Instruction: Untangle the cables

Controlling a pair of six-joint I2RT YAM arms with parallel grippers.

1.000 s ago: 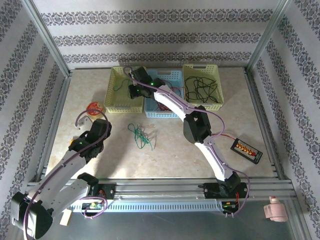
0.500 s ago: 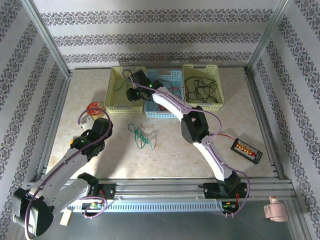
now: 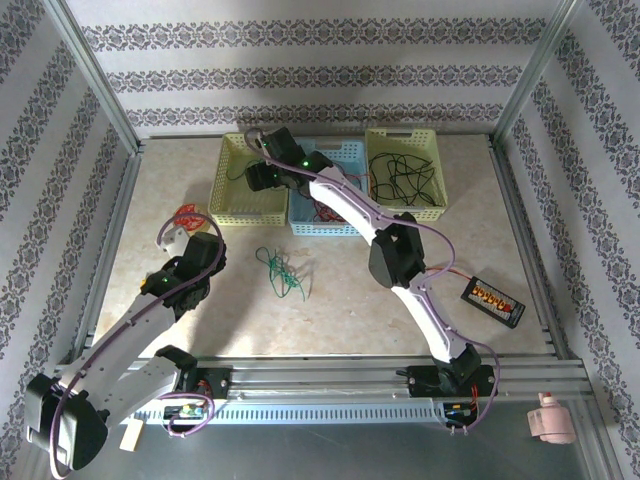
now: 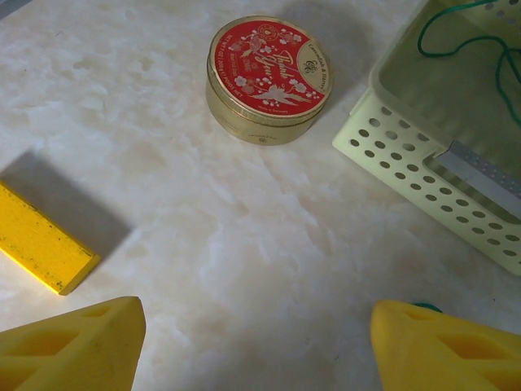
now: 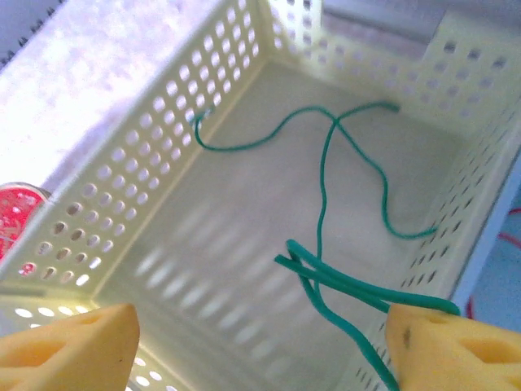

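Observation:
My right gripper [image 3: 262,176] hangs over the left pale-green basket [image 3: 232,205], open. A green cable [image 5: 326,204] lies looped on the floor of that basket [image 5: 163,138], and one bent end rests against my right fingertip [image 5: 440,346] with nothing clamping it. More green cable [image 3: 280,272] lies tangled on the table centre. Red cable [image 3: 325,210] sits in the blue basket [image 3: 345,152], black cable [image 3: 400,176] in the right basket [image 3: 432,150]. My left gripper [image 4: 260,342] is open above bare tabletop, in the top view near the red tin [image 3: 187,213].
In the left wrist view a round red-lidded tin [image 4: 269,77] stands ahead, a yellow block [image 4: 41,244] lies to the left, and the basket corner [image 4: 407,155] sits to the right. A black device [image 3: 493,298] lies by the right rail.
My right gripper went from shut to open over the left basket, letting the green cable drop in. The left arm crept slightly toward the tin.

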